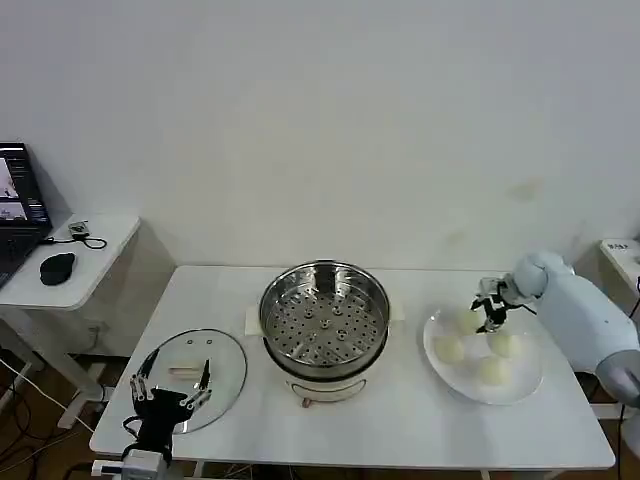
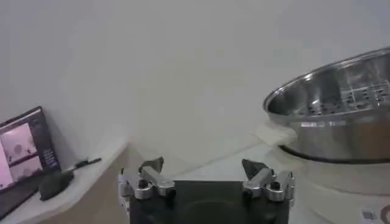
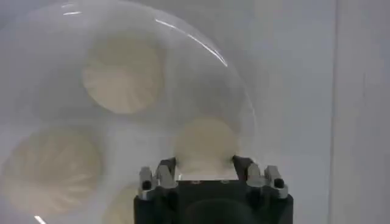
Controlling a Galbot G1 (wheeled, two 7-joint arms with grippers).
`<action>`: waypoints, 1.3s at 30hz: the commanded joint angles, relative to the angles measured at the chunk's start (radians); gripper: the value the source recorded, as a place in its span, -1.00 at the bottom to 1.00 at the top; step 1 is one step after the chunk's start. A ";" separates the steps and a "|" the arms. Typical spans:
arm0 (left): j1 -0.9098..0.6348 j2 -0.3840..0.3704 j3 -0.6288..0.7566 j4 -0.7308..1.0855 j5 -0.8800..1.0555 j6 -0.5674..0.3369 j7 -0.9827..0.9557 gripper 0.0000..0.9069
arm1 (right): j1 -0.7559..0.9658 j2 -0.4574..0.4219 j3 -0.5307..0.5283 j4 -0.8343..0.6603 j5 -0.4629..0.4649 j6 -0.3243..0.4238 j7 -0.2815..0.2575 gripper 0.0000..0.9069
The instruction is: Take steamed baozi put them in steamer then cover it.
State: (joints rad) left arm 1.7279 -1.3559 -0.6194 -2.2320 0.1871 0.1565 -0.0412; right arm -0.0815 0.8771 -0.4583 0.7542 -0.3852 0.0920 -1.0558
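The white table (image 1: pixel 400 420) carried everything. At its middle stood the steamer (image 1: pixel 324 328), uncovered, its perforated tray bare. The cover (image 1: pixel 195 375) lay flat on the table to the robot's left of the steamer, and a white plate (image 1: pixel 483 355) lay to its right, bearing all four steamed baozi (image 1: pixel 450 350). The right pincer (image 1: pixel 489 318) was down over the plate's far edge, its fingers (image 3: pixel 166 167) set on either side of one bun (image 3: pixel 206 143) and touching it. The left pincer (image 1: pixel 170 398) hovered at the cover's near edge, fingers spread apart and holding nothing.
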 commanded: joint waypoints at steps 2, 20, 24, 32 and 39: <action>-0.004 0.003 0.003 0.004 0.001 0.001 0.000 1.00 | 0.020 -0.061 -0.037 0.111 0.063 0.000 -0.005 0.44; -0.003 0.012 -0.013 -0.003 -0.015 0.004 0.001 1.00 | 0.448 -0.179 -0.333 0.414 0.324 0.017 -0.056 0.47; -0.003 0.011 -0.021 -0.003 -0.016 0.004 0.000 1.00 | 0.512 -0.123 -0.394 0.469 0.358 0.010 -0.056 0.47; 0.002 0.007 -0.051 -0.007 -0.020 0.006 0.001 1.00 | 0.577 0.019 -0.511 0.544 0.414 0.007 -0.035 0.44; 0.032 0.009 -0.087 -0.036 -0.072 0.025 0.006 1.00 | 0.570 0.175 -0.546 0.491 0.449 0.054 -0.027 0.47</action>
State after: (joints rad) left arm 1.7414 -1.3522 -0.6777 -2.2493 0.1581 0.1655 -0.0395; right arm 0.4312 0.9231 -0.9302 1.2238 0.0058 0.1268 -1.0872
